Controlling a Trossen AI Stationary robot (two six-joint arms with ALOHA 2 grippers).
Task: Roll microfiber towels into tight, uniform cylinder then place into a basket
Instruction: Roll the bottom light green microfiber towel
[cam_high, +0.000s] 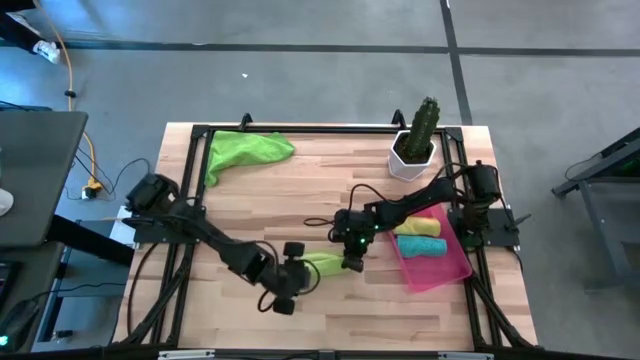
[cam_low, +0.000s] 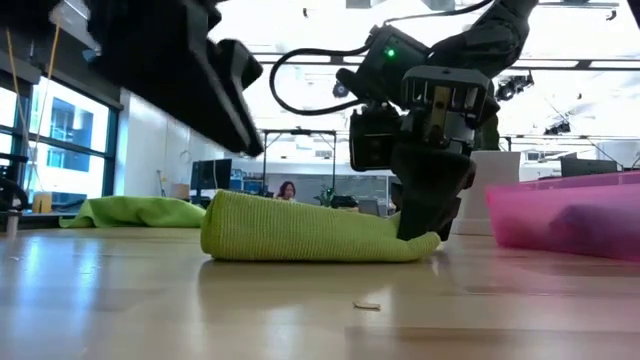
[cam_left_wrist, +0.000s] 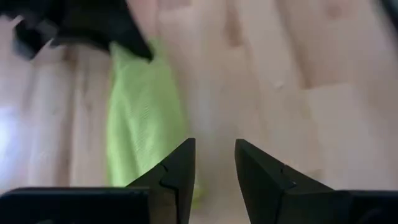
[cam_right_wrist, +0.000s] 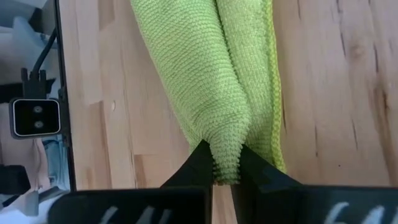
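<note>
Rolled towel (cam_right_wrist: 214, 74): lime green, lying on the table (cam_high: 250, 200) near its middle, one end pinched in my right pincer (cam_right_wrist: 225, 167).
Left pincer (cam_left_wrist: 212, 163): fingers apart, holding nothing, just beside the roll's other end.
Basket (cam_high: 450, 272): pink, on my right side; yellow towel (cam_high: 418, 229) and teal towel (cam_high: 420, 247) rolled inside.
Loose towel (cam_high: 245, 152): lime green, unrolled, far left corner.
Cactus pot (cam_high: 412, 158): far right, behind the basket.
</note>
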